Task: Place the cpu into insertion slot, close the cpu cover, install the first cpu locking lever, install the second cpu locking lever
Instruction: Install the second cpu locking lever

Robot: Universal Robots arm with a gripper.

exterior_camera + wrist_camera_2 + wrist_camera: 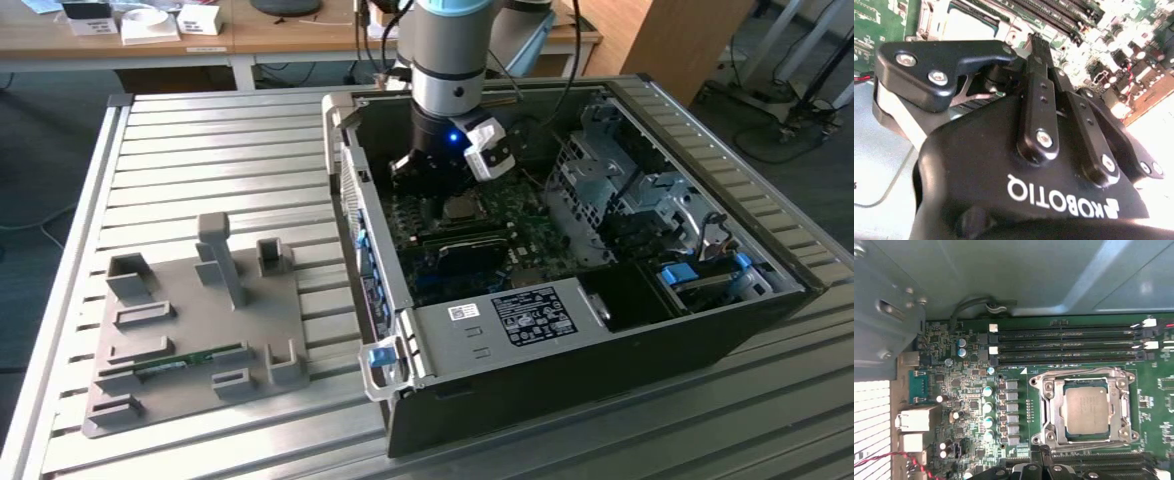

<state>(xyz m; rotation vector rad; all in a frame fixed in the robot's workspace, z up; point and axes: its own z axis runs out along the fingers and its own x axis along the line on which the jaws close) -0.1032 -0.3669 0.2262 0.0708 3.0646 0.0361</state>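
Note:
The cpu (1085, 411) lies flat in the insertion slot (1055, 410) on the green board, its silver top facing up. The cpu cover (1119, 412) rests down around the chip's edges, framing it. A thin lever rod (1079, 372) runs along one side of the frame; I cannot tell whether it is hooked. My gripper (1040, 455) hovers just beside the socket's edge with its fingertips pressed together, holding nothing. In the exterior view my gripper (420, 185) hangs inside the open computer case (561, 380), close to the socket (463, 207). The second wrist view has the gripper (1035, 42) pointing at the board.
Long black memory slots (1064, 345) lie beside the socket. The case wall (350, 190) stands close to the arm, a drive cage (627, 190) and a labelled metal box (527, 315) fill the exterior view's right. A grey fixture board (187, 330) sits on the slatted table.

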